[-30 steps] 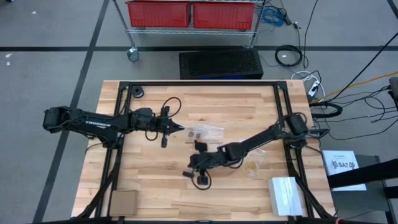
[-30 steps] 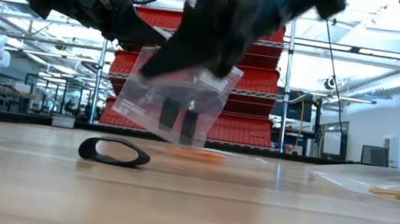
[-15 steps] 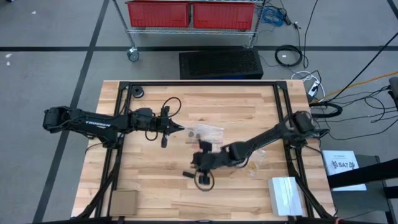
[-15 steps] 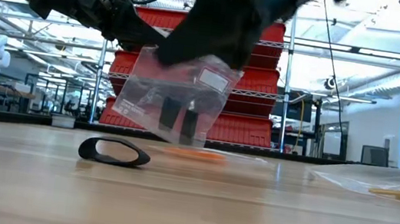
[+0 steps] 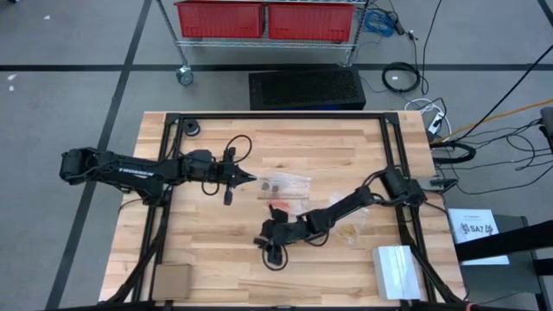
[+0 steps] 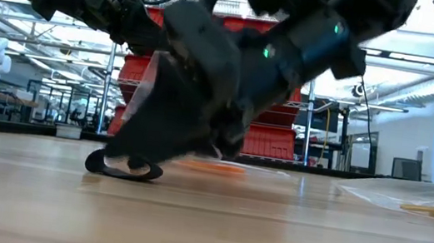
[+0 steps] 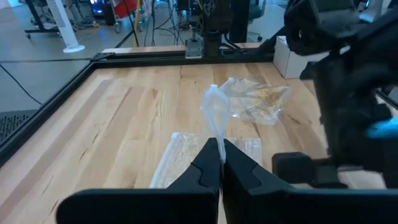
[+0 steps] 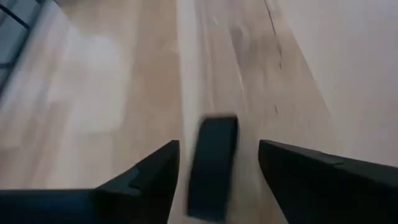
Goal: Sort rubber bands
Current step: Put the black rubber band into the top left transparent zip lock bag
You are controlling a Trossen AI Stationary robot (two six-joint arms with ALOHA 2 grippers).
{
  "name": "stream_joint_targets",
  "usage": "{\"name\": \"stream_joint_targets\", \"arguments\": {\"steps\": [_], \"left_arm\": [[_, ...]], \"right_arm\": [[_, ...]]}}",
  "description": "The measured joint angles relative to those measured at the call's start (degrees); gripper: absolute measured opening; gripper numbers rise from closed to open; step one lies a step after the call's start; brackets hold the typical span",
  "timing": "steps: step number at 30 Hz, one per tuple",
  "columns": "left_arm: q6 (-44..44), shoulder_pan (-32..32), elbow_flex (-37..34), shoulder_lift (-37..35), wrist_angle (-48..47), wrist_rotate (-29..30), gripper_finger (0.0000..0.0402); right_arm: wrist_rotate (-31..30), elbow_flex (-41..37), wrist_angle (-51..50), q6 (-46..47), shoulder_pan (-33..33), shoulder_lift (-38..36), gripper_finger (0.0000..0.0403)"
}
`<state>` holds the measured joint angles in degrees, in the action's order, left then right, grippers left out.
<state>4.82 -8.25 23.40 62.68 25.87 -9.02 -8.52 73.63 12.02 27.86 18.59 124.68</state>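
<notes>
The left gripper (image 5: 252, 180), at nine o'clock of the table (image 5: 216, 259), pinches a clear bag (image 5: 285, 182) holding dark rubber bands (image 5: 273, 185). At six o'clock, the right gripper (image 5: 263, 241) hangs spread wide around a black band (image 8: 213, 165) on the wood.

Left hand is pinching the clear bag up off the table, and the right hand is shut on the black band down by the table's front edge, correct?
Not quite. The right hand is open, its fingers spread either side of the black band, as the right wrist view shows. The left hand does pinch the clear bag.
</notes>
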Motion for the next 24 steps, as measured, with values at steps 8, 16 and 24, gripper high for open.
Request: {"name": "stream_joint_targets", "arguments": {"steps": [8, 16, 24], "left_arm": [[0.28, -0.02, 0.0, 0.02, 0.0, 0.07, 0.0002], [0.43, -0.02, 0.0, 0.01, -1.05, 0.15, 0.0002], [0.42, 0.0, 0.0, 0.02, -1.35, 0.31, 0.0002]], "right_arm": [[1.09, 1.92, -0.52, -2.99, -0.17, 1.54, 0.0177], [1.33, 7.06, -12.83, -11.3, -0.86, -1.4, 0.0012], [-9.91, 17.1, -32.26, -21.47, -1.58, -6.53, 0.0003]]}}
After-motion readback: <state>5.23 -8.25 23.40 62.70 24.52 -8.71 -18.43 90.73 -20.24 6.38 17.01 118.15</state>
